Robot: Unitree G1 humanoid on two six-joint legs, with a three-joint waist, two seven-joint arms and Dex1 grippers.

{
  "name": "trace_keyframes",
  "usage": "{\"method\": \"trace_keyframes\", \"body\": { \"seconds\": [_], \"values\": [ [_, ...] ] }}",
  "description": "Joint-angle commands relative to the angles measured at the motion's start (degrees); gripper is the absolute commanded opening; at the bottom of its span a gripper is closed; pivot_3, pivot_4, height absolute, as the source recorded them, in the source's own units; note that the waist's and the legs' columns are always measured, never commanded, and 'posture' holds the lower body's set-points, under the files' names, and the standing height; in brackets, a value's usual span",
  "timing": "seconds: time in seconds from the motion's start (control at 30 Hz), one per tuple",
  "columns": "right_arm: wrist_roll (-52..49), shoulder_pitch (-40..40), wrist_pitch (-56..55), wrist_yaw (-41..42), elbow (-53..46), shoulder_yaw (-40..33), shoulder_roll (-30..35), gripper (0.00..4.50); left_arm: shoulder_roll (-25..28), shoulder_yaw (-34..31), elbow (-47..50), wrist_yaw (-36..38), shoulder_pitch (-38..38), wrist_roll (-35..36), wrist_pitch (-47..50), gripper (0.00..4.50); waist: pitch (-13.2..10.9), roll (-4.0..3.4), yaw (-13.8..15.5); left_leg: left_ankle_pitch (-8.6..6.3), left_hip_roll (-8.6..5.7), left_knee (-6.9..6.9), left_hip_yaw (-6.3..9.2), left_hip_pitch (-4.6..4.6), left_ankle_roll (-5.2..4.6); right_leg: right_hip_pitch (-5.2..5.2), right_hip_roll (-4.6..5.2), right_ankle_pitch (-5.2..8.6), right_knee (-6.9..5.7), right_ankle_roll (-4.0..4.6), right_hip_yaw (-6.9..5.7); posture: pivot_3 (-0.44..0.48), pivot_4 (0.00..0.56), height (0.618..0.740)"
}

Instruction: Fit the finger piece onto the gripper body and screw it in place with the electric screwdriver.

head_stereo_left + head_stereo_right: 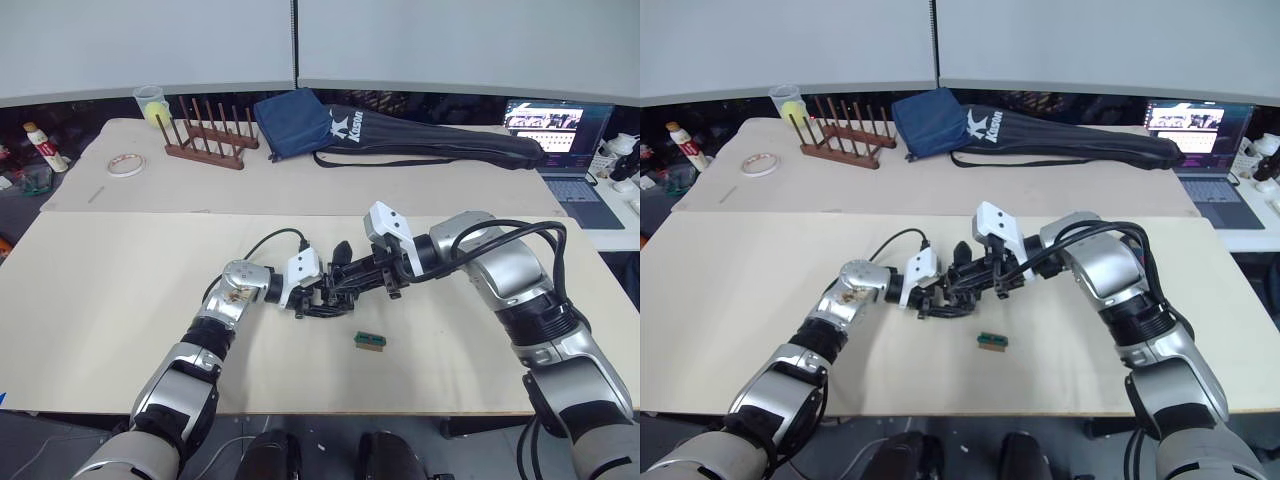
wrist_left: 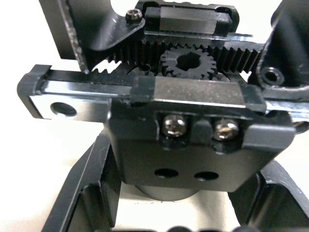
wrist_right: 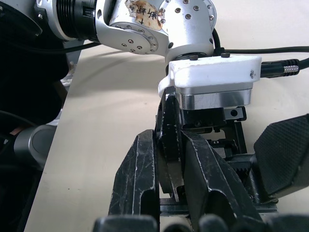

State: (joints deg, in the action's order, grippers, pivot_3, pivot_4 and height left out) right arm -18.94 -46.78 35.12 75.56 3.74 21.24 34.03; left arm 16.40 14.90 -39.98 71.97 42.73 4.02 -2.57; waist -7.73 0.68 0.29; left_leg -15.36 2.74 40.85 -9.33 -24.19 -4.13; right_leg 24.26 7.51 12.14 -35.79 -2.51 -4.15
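The gripper body point(image 1: 325, 292) sits mid-surface point(image 1: 120, 300), clamped in the left end effector point(image 1: 312, 298). The right end effector point(image 3: 166, 169) pinches the finger piece point(image 3: 170, 128) against it. I'd seat the piece squarely over its screw holes before letting go.

Gripper body point(image 2: 193, 125) black, gear exposed; finger piece point(image 3: 170, 140) upright against it.

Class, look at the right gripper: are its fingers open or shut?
Shut: the right gripper clamps a thin black piece, seemingly the finger piece, between its fingers.
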Motion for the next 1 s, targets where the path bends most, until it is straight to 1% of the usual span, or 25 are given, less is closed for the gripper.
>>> {"method": "trace_keyframes", "body": {
  "seconds": [0.03,0.3,0.4,0.47,0.53,0.57,0.6,0.63,0.67,0.73,0.87,1.0],
  "values": [
    [6.47,6.43,2.71,-0.05,6.27,7.01,3.00,0.31,0.36,-1.78,1.79,0.88,2.03,1.53,-1.41,2.36,0.00,0.00,0.00,0.00,0.00,0.00,0.00,0.00,0.00,0.00,0.00,0.00,0.00,0.00,0.00,0.000,0.150,0.740],
    [6.08,6.71,1.70,-0.03,5.47,6.03,2.96,0.31,0.52,-1.80,1.87,0.94,1.80,1.53,-1.51,2.36,0.00,0.00,0.00,-0.01,0.00,0.00,0.00,0.00,-0.02,0.00,0.00,0.00,0.00,0.00,0.00,0.000,0.150,0.740],
    [5.43,7.49,-2.55,-0.91,4.38,3.45,2.33,0.31,0.64,-1.84,2.00,0.91,1.71,1.53,-1.47,2.36,0.00,0.01,0.02,-0.02,0.00,0.00,0.01,0.00,-0.03,0.00,0.00,0.00,0.01,0.00,-0.01,0.000,0.150,0.740],
    [4.61,7.32,-2.80,-2.45,3.74,1.52,1.49,0.31,0.77,-1.87,2.06,0.96,1.62,1.53,-1.48,2.36,0.00,0.01,0.00,-0.02,0.00,0.00,0.00,-0.01,-0.03,0.00,0.00,0.00,0.01,0.00,-0.01,0.000,0.150,0.740],
    [2.57,6.55,-1.62,-3.86,3.20,-0.78,-0.09,1.35,0.82,-1.85,2.00,0.95,1.54,1.49,-1.58,2.36,0.00,0.05,-0.04,-0.01,0.01,0.00,-0.01,-0.01,-0.02,0.01,0.00,0.00,0.01,0.00,-0.01,0.000,0.150,0.740],
    [1.75,6.20,-1.06,-4.13,2.77,-1.55,-0.70,1.74,0.83,-1.85,1.98,0.97,1.51,1.48,-1.61,2.36,-0.02,0.15,-0.02,0.00,0.02,-0.01,0.00,-0.04,-0.01,0.03,0.00,0.00,-0.01,0.00,-0.04,0.000,0.150,0.740],
    [1.22,6.07,-1.71,-4.09,2.10,-2.17,-1.28,2.01,0.82,-1.84,1.98,0.99,1.48,1.46,-1.65,2.36,-0.09,0.10,-0.20,0.00,0.04,0.00,0.04,-0.07,0.01,0.04,0.00,0.00,-0.01,0.01,-0.11,0.000,0.150,0.740],
    [1.16,6.08,-2.34,-4.14,1.57,-2.49,-1.67,2.31,0.79,-1.83,1.88,1.01,1.50,1.45,-1.73,2.36,-0.09,0.08,-0.39,0.05,0.02,0.01,-0.03,-0.26,0.07,0.29,0.03,-0.01,-0.05,0.02,-0.06,0.000,0.150,0.740],
    [1.22,6.23,-3.02,-4.14,0.97,-2.62,-1.97,2.70,0.76,-1.81,1.81,1.04,1.51,1.45,-1.81,2.36,-0.09,0.09,-0.57,0.18,-0.02,-0.02,-0.04,-0.28,0.28,0.32,0.04,-0.02,-0.08,0.02,0.01,0.000,0.150,0.740],
    [1.19,6.63,-3.54,-4.27,0.10,-2.82,-2.27,3.37,0.70,-1.81,1.72,1.05,1.56,1.45,-1.92,2.36,-0.10,0.09,-0.82,0.19,0.01,-0.01,-0.04,-0.27,0.29,0.29,0.00,-0.02,-0.09,0.02,-0.05,0.000,0.150,0.740],
    [1.73,7.96,-5.94,-4.65,-1.75,-3.82,-1.41,3.39,0.43,-1.85,1.68,0.92,1.68,1.44,-1.93,2.36,-0.10,0.10,-0.75,0.16,0.00,0.00,-0.03,-0.32,0.26,0.30,0.00,-0.01,-0.05,0.01,-0.07,0.000,0.150,0.740],
    [-0.40,8.43,-5.53,-4.44,-5.09,-7.22,0.51,3.39,0.17,-1.63,2.28,0.92,1.11,1.44,-1.80,2.36,-0.12,0.11,-0.60,0.16,-0.01,0.02,-0.02,-0.44,0.25,0.36,0.00,-0.02,-0.02,-0.01,-0.07,0.000,0.150,0.740]
  ]
}}
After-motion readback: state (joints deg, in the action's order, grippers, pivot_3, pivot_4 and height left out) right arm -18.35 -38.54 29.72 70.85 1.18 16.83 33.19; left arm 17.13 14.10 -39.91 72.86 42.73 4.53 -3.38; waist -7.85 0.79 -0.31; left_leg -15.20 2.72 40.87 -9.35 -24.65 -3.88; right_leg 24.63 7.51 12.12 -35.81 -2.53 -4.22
